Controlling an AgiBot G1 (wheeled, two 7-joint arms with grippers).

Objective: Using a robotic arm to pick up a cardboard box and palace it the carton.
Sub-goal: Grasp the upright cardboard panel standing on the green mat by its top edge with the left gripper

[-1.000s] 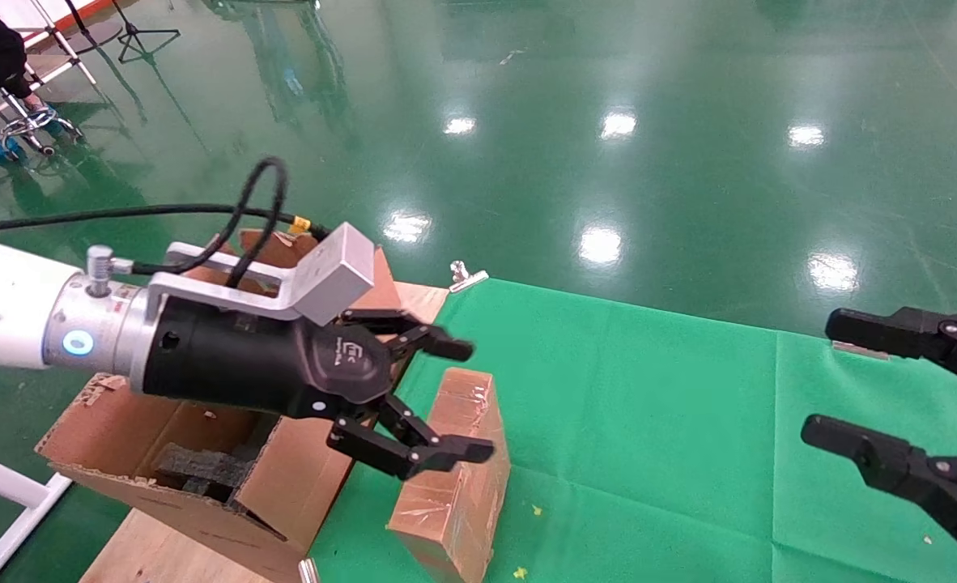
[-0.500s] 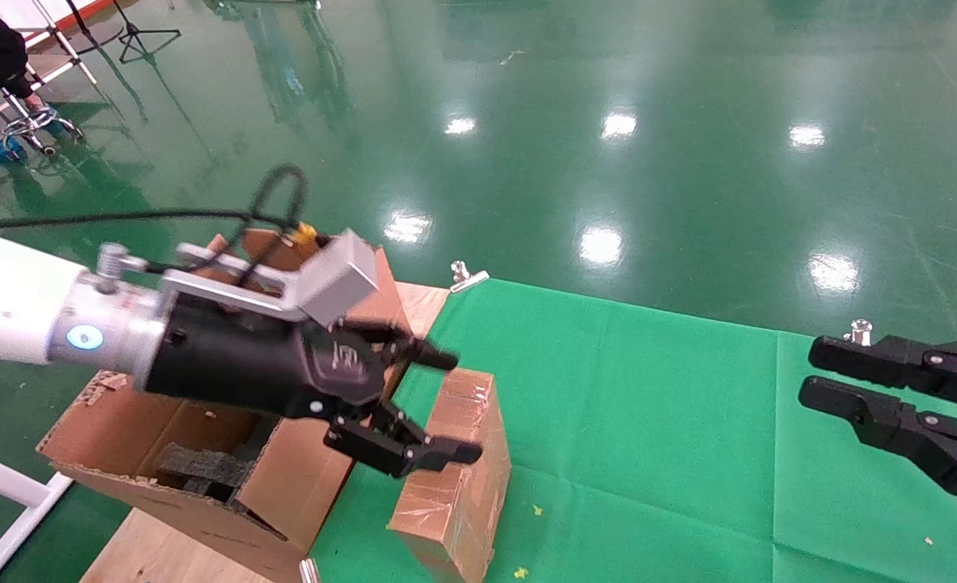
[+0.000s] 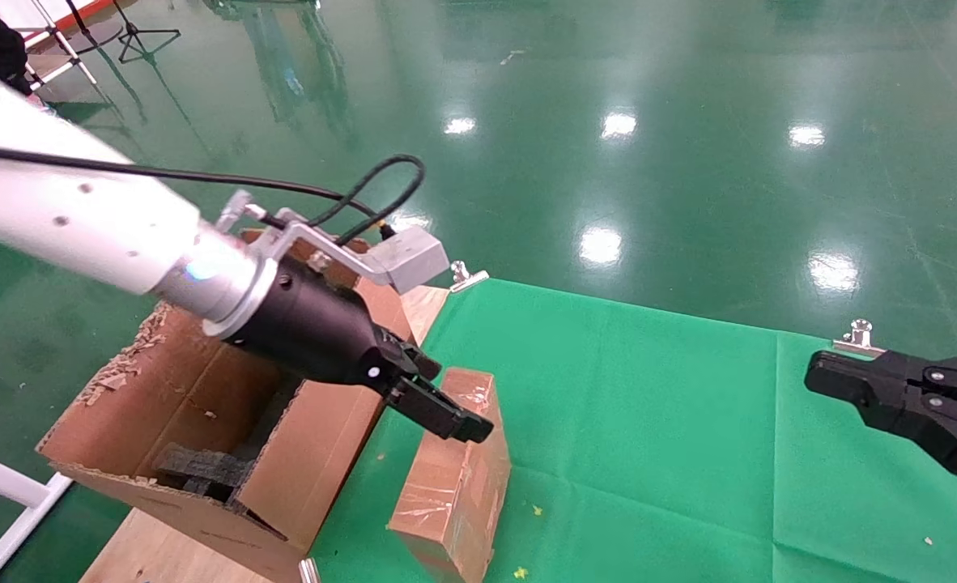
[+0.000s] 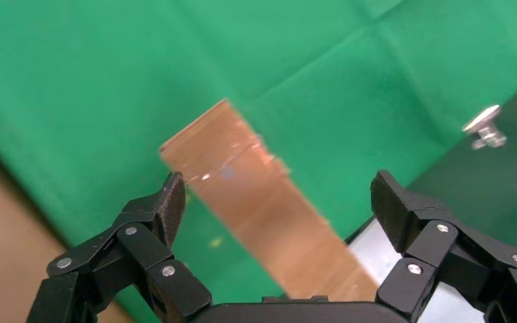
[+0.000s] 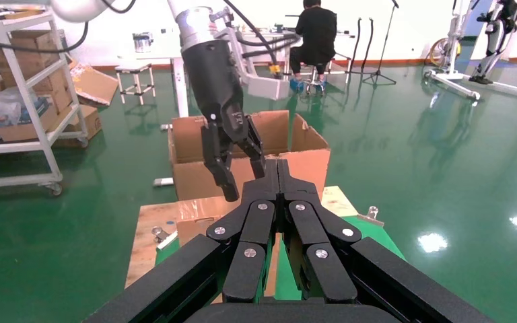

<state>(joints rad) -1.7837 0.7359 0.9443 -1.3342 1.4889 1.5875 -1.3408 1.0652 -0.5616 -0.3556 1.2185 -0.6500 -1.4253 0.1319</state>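
The cardboard box [image 3: 454,478], small, brown and wrapped in shiny tape, stands on the green cloth right beside the carton [image 3: 300,461]. The carton is large, with ragged upright flaps and black foam [image 3: 203,465] inside. The robotic arm on my left slants down from the upper left. Its left gripper [image 3: 446,401] hangs open just above the box's far end. In the left wrist view the cardboard box [image 4: 262,202] lies slantwise below the left gripper [image 4: 279,195], touching neither finger. My right gripper [image 3: 818,376] is shut and empty at the right edge, shown as the right gripper [image 5: 277,168] in its own view.
A green cloth [image 3: 648,421] covers the table, held by metal clips [image 3: 466,277] [image 3: 857,334]. Bare wooden board [image 3: 163,551] shows under the carton. Shiny green floor lies beyond. In the right wrist view a seated person [image 5: 316,33] and shelving [image 5: 13,101] are far behind.
The left arm has lowered its gripper and tipped it downward over the box, rolling as it went. The right gripper's fingers have gone from wide open to shut.
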